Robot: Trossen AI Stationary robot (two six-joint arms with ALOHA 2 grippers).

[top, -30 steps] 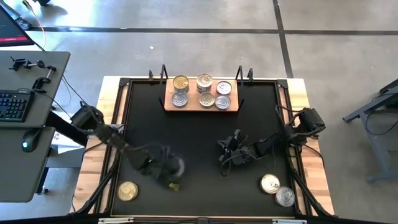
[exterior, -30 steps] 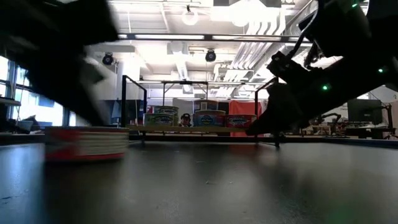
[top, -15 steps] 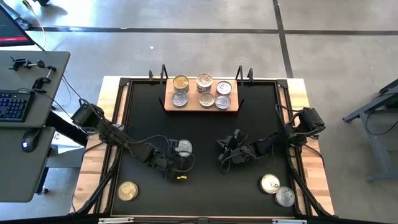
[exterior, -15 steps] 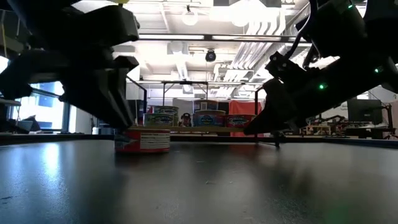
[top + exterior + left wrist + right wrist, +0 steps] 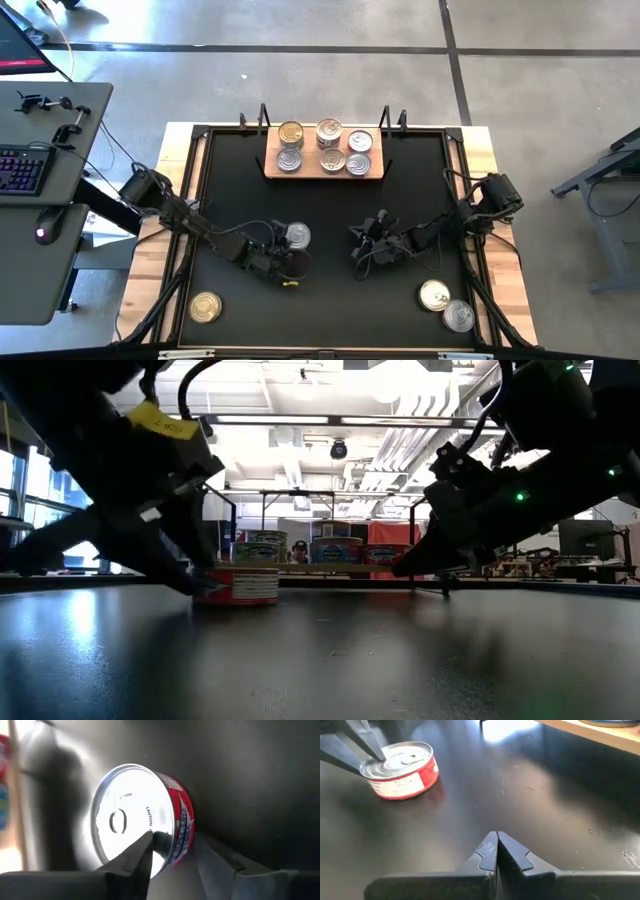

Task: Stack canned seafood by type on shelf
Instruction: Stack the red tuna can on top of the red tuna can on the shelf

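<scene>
At nine o'clock from the counter's [image 5: 320, 210] centre, the left hand [image 5: 283, 261] has its fingers parted around a red-sided tin [image 5: 145, 820]; its silver lid reads "CAUTION". The right hand [image 5: 496, 851], fingers pressed together, waits at four o'clock. Six tins [image 5: 325, 146] sit on the shelf [image 5: 322, 174] at twelve o'clock.

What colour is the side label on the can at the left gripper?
Red, on the can; clearest in the right wrist view.
</scene>
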